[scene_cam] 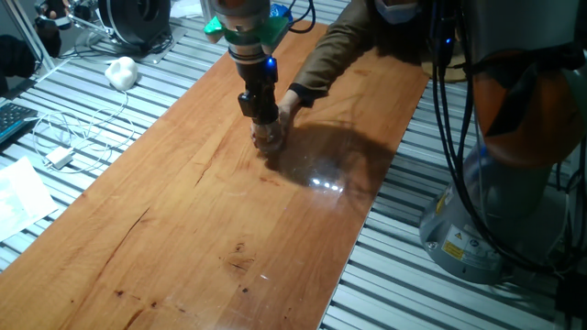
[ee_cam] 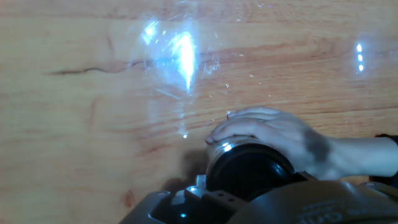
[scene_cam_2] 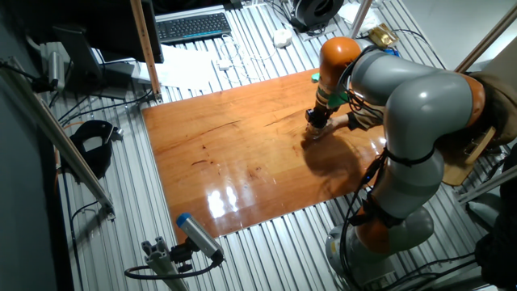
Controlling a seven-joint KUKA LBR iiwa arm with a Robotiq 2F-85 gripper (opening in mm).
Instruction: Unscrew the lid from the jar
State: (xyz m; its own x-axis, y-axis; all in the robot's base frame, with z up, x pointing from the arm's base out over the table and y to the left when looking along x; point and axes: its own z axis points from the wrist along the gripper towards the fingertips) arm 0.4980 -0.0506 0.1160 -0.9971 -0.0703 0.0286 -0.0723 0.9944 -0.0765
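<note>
The small clear jar [scene_cam: 270, 140] stands on the wooden table [scene_cam: 211, 220], and a person's hand [scene_cam: 292, 103] holds it from behind. The black lid [ee_cam: 249, 169] sits on the jar, and in the hand view its rim shows under the person's fingers [ee_cam: 267, 130]. My gripper [scene_cam: 261, 117] is straight above the jar, with its fingers partly closed around the lid's sides. In the other fixed view the gripper [scene_cam_2: 316, 121] hides most of the jar [scene_cam_2: 314, 132]. The knob itself is hidden by the fingers.
The person's sleeved arm [scene_cam: 335, 50] reaches in from the far side. A keyboard [scene_cam_2: 192, 27], cables and an adapter [scene_cam: 60, 158] lie off the table's left. A white object [scene_cam: 121, 71] lies beyond its far corner. My arm's base [scene_cam: 486, 211] stands to the right.
</note>
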